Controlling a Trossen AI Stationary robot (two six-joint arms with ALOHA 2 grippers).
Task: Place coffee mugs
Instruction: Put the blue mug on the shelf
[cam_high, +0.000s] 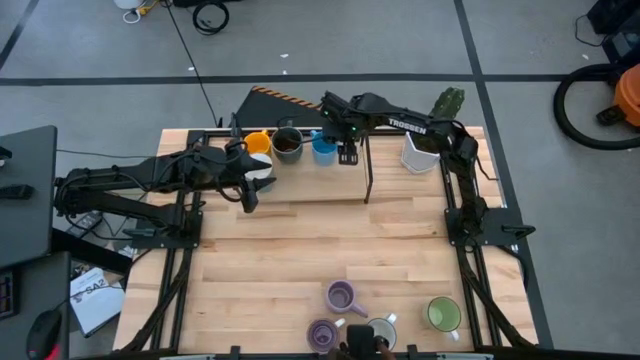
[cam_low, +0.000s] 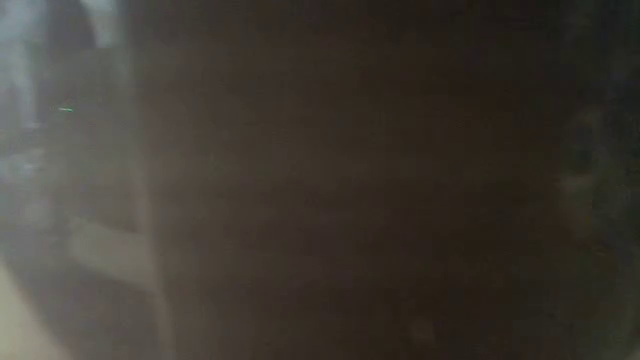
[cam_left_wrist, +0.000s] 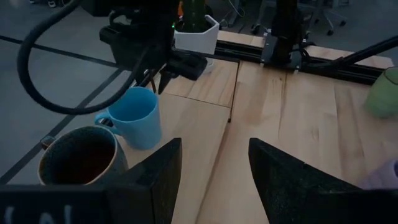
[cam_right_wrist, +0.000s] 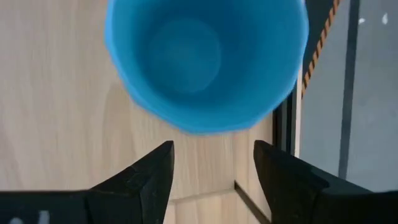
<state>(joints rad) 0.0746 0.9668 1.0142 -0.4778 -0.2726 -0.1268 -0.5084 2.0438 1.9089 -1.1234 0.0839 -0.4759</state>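
Observation:
On a raised wooden shelf (cam_high: 300, 185) at the table's far side, an orange mug (cam_high: 258, 142), a dark brown mug (cam_high: 287, 145) and a blue mug (cam_high: 323, 150) stand upright in a row. My right gripper (cam_high: 347, 154) hovers just right of the blue mug (cam_right_wrist: 205, 56), pointing steeply down. It is open (cam_right_wrist: 213, 152), with the mug beyond its fingertips and nothing between them. My left gripper (cam_high: 250, 193) waits open (cam_left_wrist: 214, 149) at the shelf's left, facing the brown mug (cam_left_wrist: 81, 155) and blue mug (cam_left_wrist: 137, 115). Two purple mugs (cam_high: 341, 296) (cam_high: 322, 333), a white mug (cam_high: 381, 330) and a green mug (cam_high: 443, 314) stand near the front edge.
A white angular pot (cam_high: 420, 152) with a green cactus (cam_high: 448, 103) stands at the far right, beside the right arm. A white thing (cam_high: 263, 168) shows next to my left gripper. Something dark and close fills the low view. Bare wood lies across the table's middle (cam_high: 330, 245).

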